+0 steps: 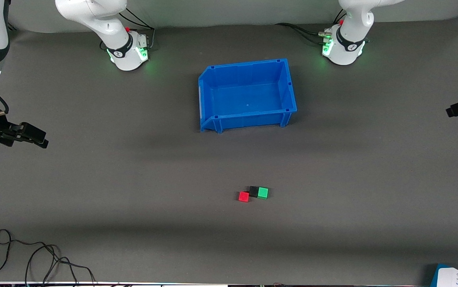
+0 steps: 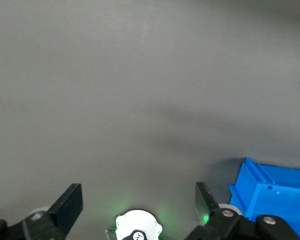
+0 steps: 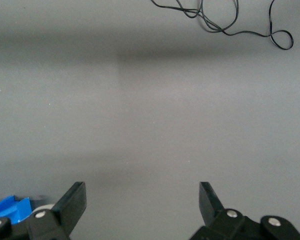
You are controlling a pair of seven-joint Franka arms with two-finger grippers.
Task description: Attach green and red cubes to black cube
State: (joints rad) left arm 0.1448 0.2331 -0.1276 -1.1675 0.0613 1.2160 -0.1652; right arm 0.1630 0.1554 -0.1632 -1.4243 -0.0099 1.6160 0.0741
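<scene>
The green cube (image 1: pixel 263 193) and red cube (image 1: pixel 243 196) flank the black cube (image 1: pixel 254 191), apparently attached. My left gripper (image 2: pixel 139 202) and right gripper (image 3: pixel 142 200) hang released, fingers spread, over bare desk (image 1: pixel 133 199), well apart from the cubes.

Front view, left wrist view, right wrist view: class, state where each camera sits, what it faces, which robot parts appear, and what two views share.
Front view: high across the table, facing both arm bases; blue bin, with red cube, black cube and green cube nearer the camera.
Left wrist view: on the left wrist, over bare mat; open left gripper, bin corner.
Right wrist view: on the right wrist, over mat and black cable; open right gripper.
Shared: all three show the bin.
</scene>
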